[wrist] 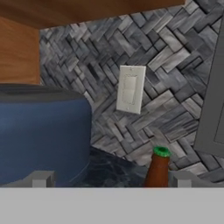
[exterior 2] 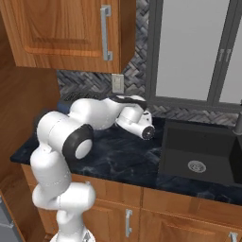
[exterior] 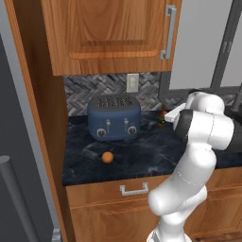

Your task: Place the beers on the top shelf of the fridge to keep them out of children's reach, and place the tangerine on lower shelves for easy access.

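One brown beer bottle (wrist: 158, 168) stood half hidden behind the arm, its base cut off, between the wide-open gripper (wrist: 109, 178) tips.

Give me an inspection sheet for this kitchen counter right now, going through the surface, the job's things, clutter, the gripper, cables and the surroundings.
Surface: dark marbled counter, set over wooden drawers.
Job's things: tangerine loose on the counter in front of the toaster; brown beer bottle with a green cap stands upright near the backsplash, right of the toaster.
Clutter: blue toaster at the back of the counter.
Gripper: gripper open, fingertips apart, empty, pointing toward the bottle and wall.
Cables: nothing seen.
Surroundings: wooden wall cabinet above; wall switch plate on the herringbone backsplash; black sink to the right; window behind the sink.
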